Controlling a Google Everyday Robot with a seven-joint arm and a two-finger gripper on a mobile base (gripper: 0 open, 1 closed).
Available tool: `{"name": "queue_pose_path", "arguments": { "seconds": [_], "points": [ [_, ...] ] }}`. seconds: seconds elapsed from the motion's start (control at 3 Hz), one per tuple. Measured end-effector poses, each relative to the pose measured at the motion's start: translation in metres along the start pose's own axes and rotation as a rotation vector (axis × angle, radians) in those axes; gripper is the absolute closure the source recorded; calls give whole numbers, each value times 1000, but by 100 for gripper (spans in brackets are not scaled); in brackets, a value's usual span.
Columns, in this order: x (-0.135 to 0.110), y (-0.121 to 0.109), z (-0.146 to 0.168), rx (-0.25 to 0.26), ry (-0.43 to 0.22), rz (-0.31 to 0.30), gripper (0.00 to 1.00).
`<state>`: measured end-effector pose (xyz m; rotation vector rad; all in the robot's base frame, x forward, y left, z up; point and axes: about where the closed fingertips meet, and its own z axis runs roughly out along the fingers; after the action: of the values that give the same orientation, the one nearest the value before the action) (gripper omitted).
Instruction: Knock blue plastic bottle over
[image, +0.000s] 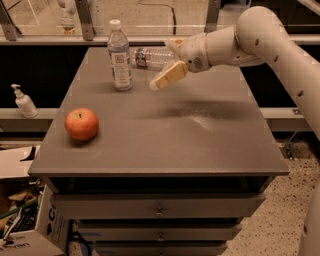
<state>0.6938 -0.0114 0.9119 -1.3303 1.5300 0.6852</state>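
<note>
The blue plastic bottle (119, 57) is stood upright near the rear edge of the table (160, 145), left of centre. The gripper (164, 64) is held above the table's rear centre, its fingers spread and nothing gripped. Bare tabletop is presented from centre to front and right edges. Two bottles are counted; the second, a ribbed bottle (150, 56), is laid along the table's rear edge. One apple (81, 123) is placed near the table's left edge.

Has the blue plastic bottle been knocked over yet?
No, the blue plastic bottle stands upright on the table, the gripper hovering beside it without touching.
</note>
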Motion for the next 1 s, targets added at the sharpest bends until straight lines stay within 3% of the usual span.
{"name": "queue_pose_path", "arguments": {
  "seconds": [0.33, 1.0],
  "points": [
    [-3, -9, 26, -5, -38, -13, 0],
    [-15, 0, 84, -78, -112, -5, 0]
  ]
}}
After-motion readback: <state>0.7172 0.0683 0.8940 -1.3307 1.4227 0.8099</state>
